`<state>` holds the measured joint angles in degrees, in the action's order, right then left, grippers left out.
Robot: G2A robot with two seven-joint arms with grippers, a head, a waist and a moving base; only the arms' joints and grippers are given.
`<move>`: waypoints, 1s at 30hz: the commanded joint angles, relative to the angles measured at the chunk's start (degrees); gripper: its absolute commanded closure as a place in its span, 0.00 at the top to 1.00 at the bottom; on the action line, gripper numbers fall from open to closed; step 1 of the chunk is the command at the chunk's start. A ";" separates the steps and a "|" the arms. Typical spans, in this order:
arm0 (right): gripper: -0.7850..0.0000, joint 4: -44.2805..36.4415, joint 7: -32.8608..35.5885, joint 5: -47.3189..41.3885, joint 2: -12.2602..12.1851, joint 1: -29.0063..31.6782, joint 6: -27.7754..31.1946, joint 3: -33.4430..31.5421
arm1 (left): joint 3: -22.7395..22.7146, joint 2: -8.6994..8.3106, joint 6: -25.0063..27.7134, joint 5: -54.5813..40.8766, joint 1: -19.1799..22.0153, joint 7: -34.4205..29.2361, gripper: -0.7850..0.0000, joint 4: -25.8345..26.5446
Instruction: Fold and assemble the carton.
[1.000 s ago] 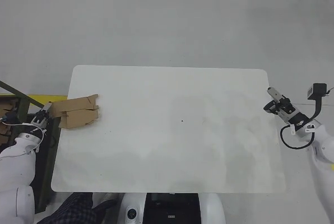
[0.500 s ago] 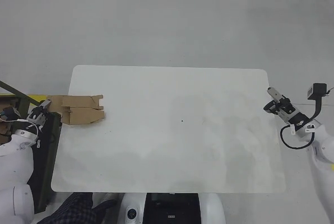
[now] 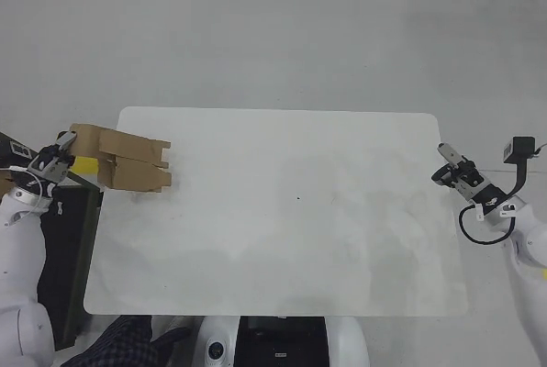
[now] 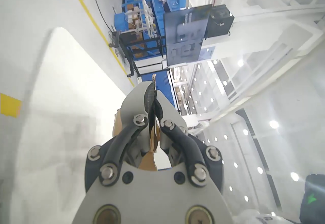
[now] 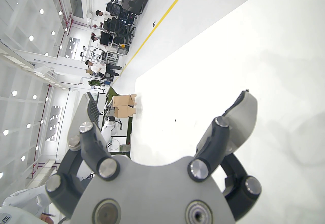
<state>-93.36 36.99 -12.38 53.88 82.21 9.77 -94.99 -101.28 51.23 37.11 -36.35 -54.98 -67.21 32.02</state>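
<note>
Cardboard carton [image 3: 127, 158], still flat and unfolded, sits at the ten o'clock corner of the white worktop [image 3: 283, 239]; its notched flaps point toward three o'clock, and its opposite end juts out past the worktop's nine o'clock edge; the left gripper [image 3: 62, 150] holds that overhanging end, its fingers [image 4: 134, 105] pinching the cardboard sheet between them; the right gripper [image 3: 446, 156] hovers at the three o'clock edge, well apart from the carton, its fingers [image 5: 241, 110] spread wide above bare worktop.
</note>
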 commanded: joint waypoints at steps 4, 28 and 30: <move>1.00 0.00 0.00 0.00 0.00 0.00 0.00 0.00 | 3.37 1.38 -1.59 -3.39 -1.97 -1.55 0.00 8.08; 1.00 0.00 0.00 0.00 0.00 0.00 0.00 0.00 | 18.98 6.28 -2.88 -2.83 -2.41 2.40 0.00 19.99; 1.00 0.00 0.00 0.00 0.00 0.00 0.00 0.00 | 18.98 6.28 -2.88 -2.83 -2.41 2.40 0.00 19.99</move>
<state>-93.36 36.99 -12.38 53.88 82.21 9.77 -94.99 -82.30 57.51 34.24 -39.17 -57.39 -64.80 52.01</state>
